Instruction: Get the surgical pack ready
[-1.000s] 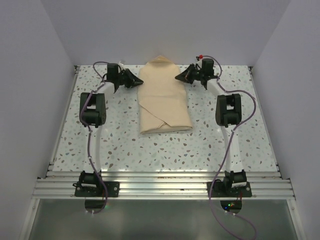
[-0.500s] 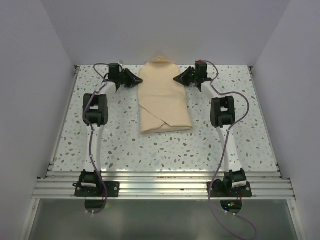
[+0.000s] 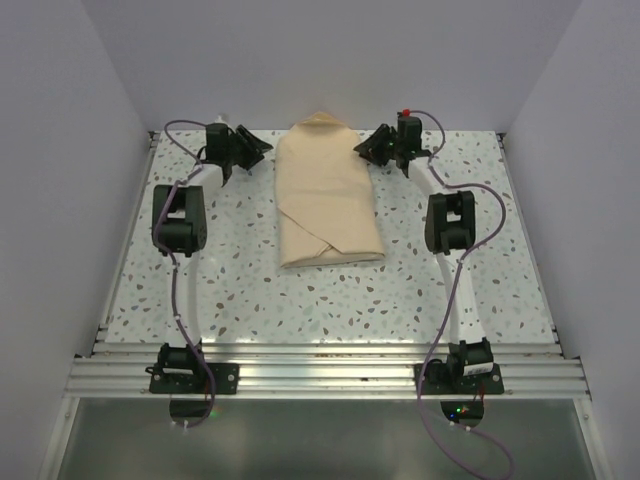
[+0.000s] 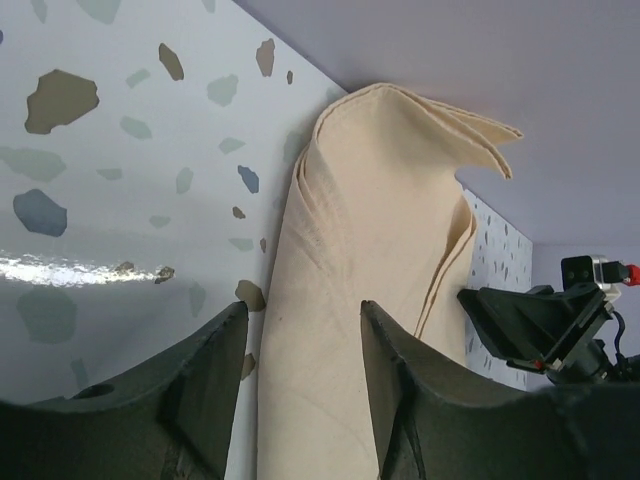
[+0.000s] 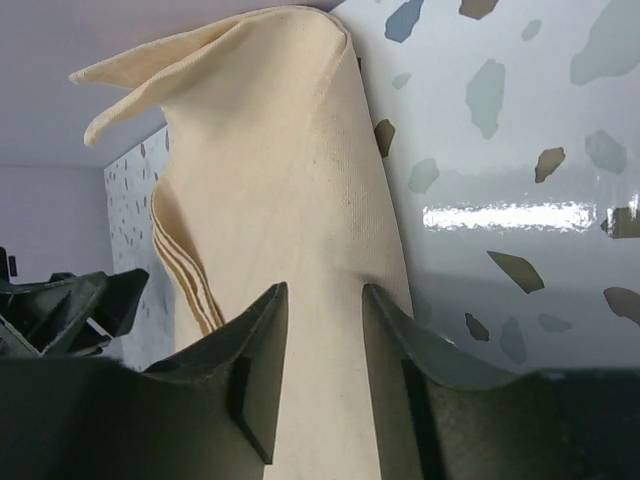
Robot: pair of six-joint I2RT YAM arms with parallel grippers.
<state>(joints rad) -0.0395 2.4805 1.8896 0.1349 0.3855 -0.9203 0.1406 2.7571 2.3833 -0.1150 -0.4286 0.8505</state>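
Left side: the left gripper (image 4: 300,320) has its jaws parted with nothing between them. The tan bundle (image 3: 328,205) lies ahead of the fingertips, and the overhead view shows a strip of bare table between the two.

Right side: the right gripper (image 5: 324,295) also stands with its jaws apart and empty. Its fingertips are just beside the bundle's other long edge. Whether they touch the cloth I cannot tell.

Why so placed: the two grippers face each other across the far end of the bundle, one on each flank. I judge this is a stance for tucking or pressing the side folds, and the empty jaws suggest no fold is being carried now.

Bundle: it lies lengthwise between the two sets of fingertips and runs back toward the arm bases. Its flaps cross at the near end.

Beyond the fingertips: a loose corner (image 4: 440,120) of layered cloth stands up at the far end.

Container: the cloth wrap is the only one, and it is folded shut on every visible side.

Contents: hidden, and nothing shows through or pokes out.

Support: the speckled table (image 3: 240,290).

Progress: the wrapping looks nearly done, apart from that upright corner.
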